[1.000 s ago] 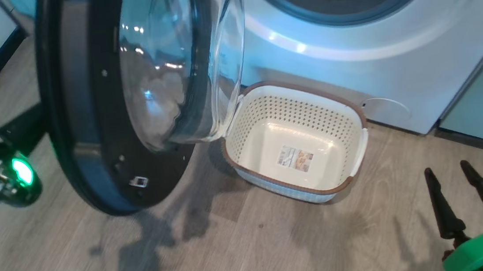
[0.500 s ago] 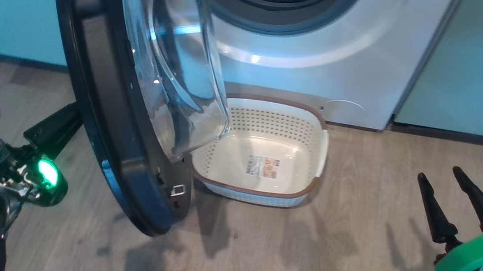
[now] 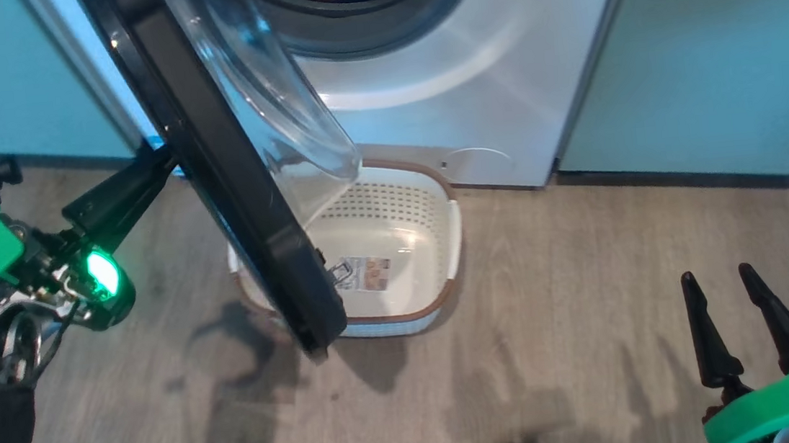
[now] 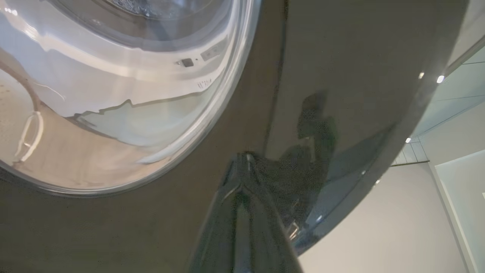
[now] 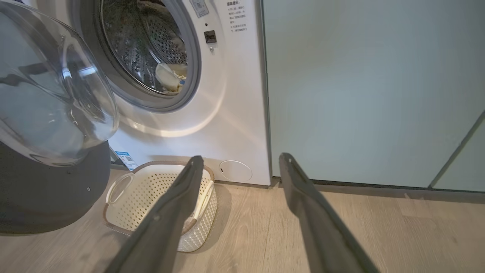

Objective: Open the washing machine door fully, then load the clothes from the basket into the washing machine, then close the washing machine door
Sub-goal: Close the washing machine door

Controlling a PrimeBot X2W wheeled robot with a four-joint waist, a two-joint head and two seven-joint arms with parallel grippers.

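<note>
Right gripper point(image 3: 718, 277) spread, idle. Left gripper point(image 3: 159, 163), fingers pressed together, tips on the black rim of the washing machine door point(image 3: 250, 221), likely a blunt pusher for closing. Just past it the basket point(image 3: 404, 316), empty; farther, the clothes point(image 5: 169, 77) inside the washing machine point(image 3: 498, 96).

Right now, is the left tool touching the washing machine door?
Touching. In the left wrist view, the tip of the shut left tool meets its own reflection on the glossy black rim of the washing machine door, with no gap between them.
</note>
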